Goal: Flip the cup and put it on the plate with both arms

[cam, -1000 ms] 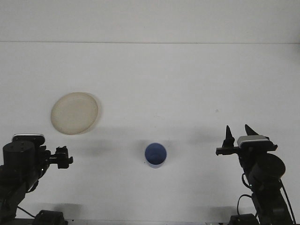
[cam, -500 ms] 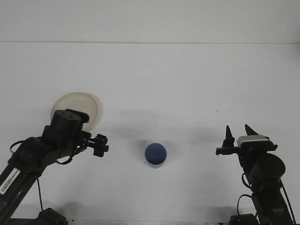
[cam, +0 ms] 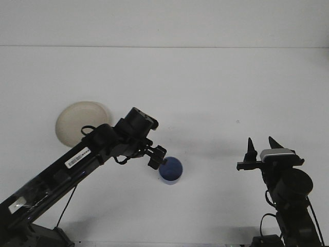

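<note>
My left end effector (cam: 156, 157) hangs right at the near-left rim of the small blue plastic cup (cam: 170, 170), which stands on the white counter (cam: 205, 92) near its front middle, well apart from the round cream-coloured plate (cam: 77, 121) off to the left. From this view I cannot tell whether that end effector's fingers are apart or together — they are foreshortened against the cup's edge, and I cannot say for sure that they touch it. My right end effector (cam: 260, 145) rests at the right with its two dark fingers spread, pointing up, holding nothing.

The cup looks light, thin-walled and fairly stiff, with a smooth side that could slip — so I judge a grip across the wall near the rim is best, firm but not crushing. Being so light, it may tip or skid at a nudge.
</note>
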Robot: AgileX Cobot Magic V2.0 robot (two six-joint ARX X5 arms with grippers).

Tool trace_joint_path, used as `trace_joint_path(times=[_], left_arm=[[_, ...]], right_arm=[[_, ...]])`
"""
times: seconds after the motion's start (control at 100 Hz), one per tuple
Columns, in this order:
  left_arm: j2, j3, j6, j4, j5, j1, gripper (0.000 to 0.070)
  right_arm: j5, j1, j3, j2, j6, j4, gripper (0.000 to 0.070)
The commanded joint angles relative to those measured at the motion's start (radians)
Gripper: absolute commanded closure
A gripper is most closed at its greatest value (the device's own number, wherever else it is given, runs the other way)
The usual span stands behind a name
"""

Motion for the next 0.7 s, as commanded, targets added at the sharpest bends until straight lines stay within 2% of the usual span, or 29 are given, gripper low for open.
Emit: trace_joint_path(times=[0.0,0.59,0.64,0.69], left_arm=[[0.045,0.024,0.012,-0.002,0.000,-0.023,0.0236],[0.262,0.024,0.012,0.011,0.000,-0.089,0.0241],[0.275,0.024,0.012,0.010,0.000,-0.089,0.0259],[0.286,0.024,0.012,0.010,0.000,-0.089,0.0327]], right_arm=[[0.004,0.003,0.005,0.005,-0.008,0.011,0.0287],[0.004,0.003,0.005,0.005,-0.008,0.010,0.0287],[0.004,0.003,0.005,0.005,-0.008,0.010,0.0287],[0.004,0.003,0.005,0.005,-0.008,0.010,0.0287]])
